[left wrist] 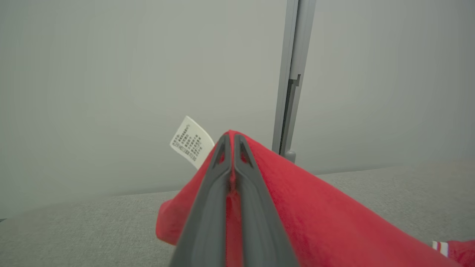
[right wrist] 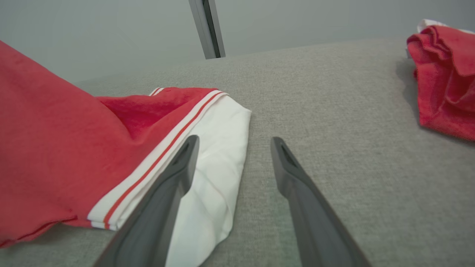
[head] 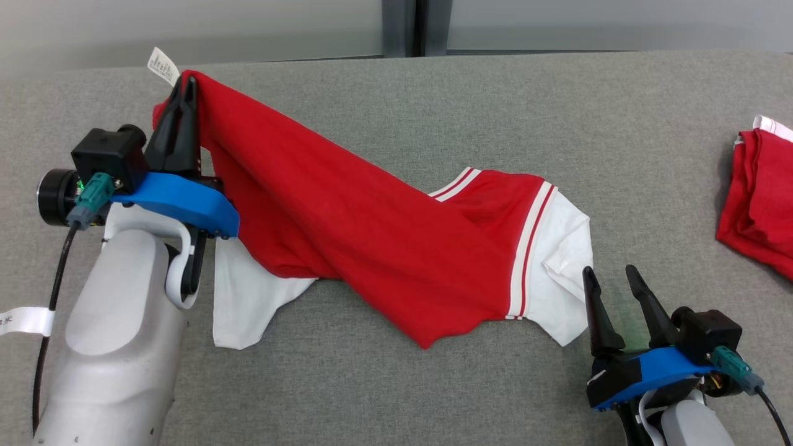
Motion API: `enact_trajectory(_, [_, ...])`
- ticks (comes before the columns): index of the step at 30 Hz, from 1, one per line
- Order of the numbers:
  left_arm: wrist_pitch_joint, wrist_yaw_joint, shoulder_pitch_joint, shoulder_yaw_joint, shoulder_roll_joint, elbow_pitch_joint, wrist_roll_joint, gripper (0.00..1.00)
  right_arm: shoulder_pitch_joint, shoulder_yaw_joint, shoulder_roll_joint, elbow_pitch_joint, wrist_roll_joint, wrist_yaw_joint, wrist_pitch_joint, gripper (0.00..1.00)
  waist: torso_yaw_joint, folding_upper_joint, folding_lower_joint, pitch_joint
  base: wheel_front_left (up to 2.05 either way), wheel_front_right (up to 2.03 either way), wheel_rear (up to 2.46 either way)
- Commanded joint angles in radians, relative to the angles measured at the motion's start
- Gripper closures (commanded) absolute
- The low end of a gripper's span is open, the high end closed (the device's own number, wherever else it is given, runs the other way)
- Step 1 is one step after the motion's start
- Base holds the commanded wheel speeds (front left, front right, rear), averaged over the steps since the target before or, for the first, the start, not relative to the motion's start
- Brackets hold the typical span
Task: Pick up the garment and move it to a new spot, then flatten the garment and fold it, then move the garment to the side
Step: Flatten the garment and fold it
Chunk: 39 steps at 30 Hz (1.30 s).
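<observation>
The garment (head: 372, 235) is a red shirt with white sleeves and striped trim, stretched from upper left down to the table's middle. My left gripper (head: 184, 83) is shut on its red corner near a white care label (head: 163, 65) and holds that corner lifted off the table. In the left wrist view the fingers (left wrist: 217, 174) pinch red cloth (left wrist: 315, 211) between them. My right gripper (head: 610, 275) stands open at the lower right, just beside the garment's white sleeve (head: 564, 266). In the right wrist view the sleeve (right wrist: 219, 155) lies under the left finger (right wrist: 178, 174).
A second red garment (head: 759, 198) lies bunched at the right edge of the grey cloth-covered table (head: 433, 105), also seen as a red bundle (right wrist: 445, 74) in the right wrist view. A pale wall with a dark vertical post (head: 415, 28) runs behind the table.
</observation>
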Motion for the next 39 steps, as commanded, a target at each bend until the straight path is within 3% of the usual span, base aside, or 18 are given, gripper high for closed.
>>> enact_trajectory(1, [-0.003,0.007,-0.019,0.015,0.000,0.016,0.008,0.67,-0.013,0.005,-0.002,-0.005,0.001,0.000,-0.003,0.00,-0.006,-0.0001,-0.0003,0.005,0.00,0.00,0.00])
enact_trajectory(2, [-0.003,0.011,-0.023,0.022,-0.004,0.030,0.013,0.00,-0.015,0.007,-0.002,-0.006,0.004,0.000,-0.003,0.00,-0.008,-0.0001,-0.0003,0.008,0.00,0.00,0.00])
enact_trajectory(9, [-0.003,0.005,0.054,0.067,-0.057,0.058,0.027,0.00,-0.011,0.007,-0.002,-0.009,0.008,0.000,-0.003,0.00,0.002,-0.0001,-0.0003,0.004,0.00,0.00,0.00])
enact_trajectory(21, [-0.003,-0.025,0.369,0.099,-0.134,-0.047,0.055,0.00,0.025,-0.025,-0.002,0.047,-0.073,0.000,-0.003,0.00,0.081,-0.0001,-0.0003,-0.069,0.00,0.00,0.00])
enact_trajectory(39, [-0.003,-0.040,0.499,0.045,-0.151,-0.134,0.007,0.00,-0.107,-0.154,-0.002,0.303,-0.308,0.000,-0.003,0.00,0.147,-0.0001,-0.0003,-0.075,0.00,0.00,0.00])
